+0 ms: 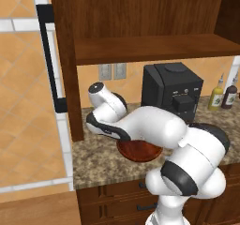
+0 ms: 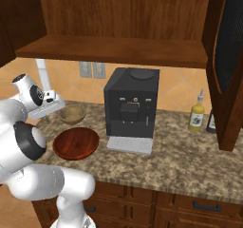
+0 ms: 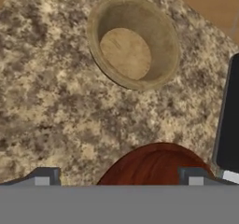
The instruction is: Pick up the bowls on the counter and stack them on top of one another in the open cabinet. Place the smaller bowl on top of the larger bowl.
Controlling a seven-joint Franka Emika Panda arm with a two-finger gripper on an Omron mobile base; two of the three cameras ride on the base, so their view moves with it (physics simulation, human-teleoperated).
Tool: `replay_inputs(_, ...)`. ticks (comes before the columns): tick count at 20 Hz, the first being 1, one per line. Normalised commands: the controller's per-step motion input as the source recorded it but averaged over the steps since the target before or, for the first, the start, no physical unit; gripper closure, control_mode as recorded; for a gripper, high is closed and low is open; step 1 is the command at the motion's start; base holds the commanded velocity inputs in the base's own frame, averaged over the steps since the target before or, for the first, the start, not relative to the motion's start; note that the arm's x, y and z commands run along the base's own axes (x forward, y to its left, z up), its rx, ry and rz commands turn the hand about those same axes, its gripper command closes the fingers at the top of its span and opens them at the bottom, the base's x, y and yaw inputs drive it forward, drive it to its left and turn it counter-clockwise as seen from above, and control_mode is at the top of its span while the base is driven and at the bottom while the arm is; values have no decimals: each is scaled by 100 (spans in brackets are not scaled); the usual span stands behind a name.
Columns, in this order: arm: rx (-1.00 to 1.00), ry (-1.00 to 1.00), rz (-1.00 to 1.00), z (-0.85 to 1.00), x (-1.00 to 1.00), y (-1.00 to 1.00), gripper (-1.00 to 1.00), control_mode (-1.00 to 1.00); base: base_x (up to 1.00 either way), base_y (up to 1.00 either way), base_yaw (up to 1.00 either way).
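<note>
A: Hand view puts the gripper (image 3: 119,181) directly over the counter (image 3: 56,101), with the larger bowl (image 3: 154,164) rising between the 2 fingertips (image 3: 44,177) and the smaller bowl (image 3: 133,43) further ahead, clear of it.

B: And the risk from here?

A: As I read it, the wide reddish-brown bowl is shallow and glossy, so a pinch on its rim could slip, or tip it as it lifts. The coffee machine (image 2: 131,106) stands just beside both bowls, and a wide swing might clip it. The cabinet shelf (image 2: 118,49) sits well above, so a tilted bowl could catch its front edge.

B: How far open is the pincer?

A: The tips stand wide apart, about as wide as the near rim showing between them. They hold nothing, and I can't tell whether they touch the bowl yet.

B: Where do the bowls sit in the base views?

A: In the right base view, the larger bowl (image 2: 76,144) lies on the granite near the front edge, the smaller bowl (image 2: 72,113) just behind it, apart. In the left base view the arm (image 1: 154,130) covers only the far rim of the larger bowl (image 1: 140,152).
</note>
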Motion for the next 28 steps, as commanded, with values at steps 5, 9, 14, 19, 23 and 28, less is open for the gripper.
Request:
replay_inputs(5,-11,7,0,-25,44,0,-100,-100,0,0,0)
replay_inputs(9,-14,12,0,-34,33,0,-100,-100,0,0,0)
replay_inputs(14,-11,10,0,-42,26,1,-100,-100,0,0,0)
replay_inputs(19,-3,1,0,-20,41,1,-100,-100,0,0,0)
replay_inputs(23,0,1,0,-29,38,1,-100,-100,0,0,0)
replay_inputs(28,0,0,0,-28,41,3,-100,-100,0,0,0)
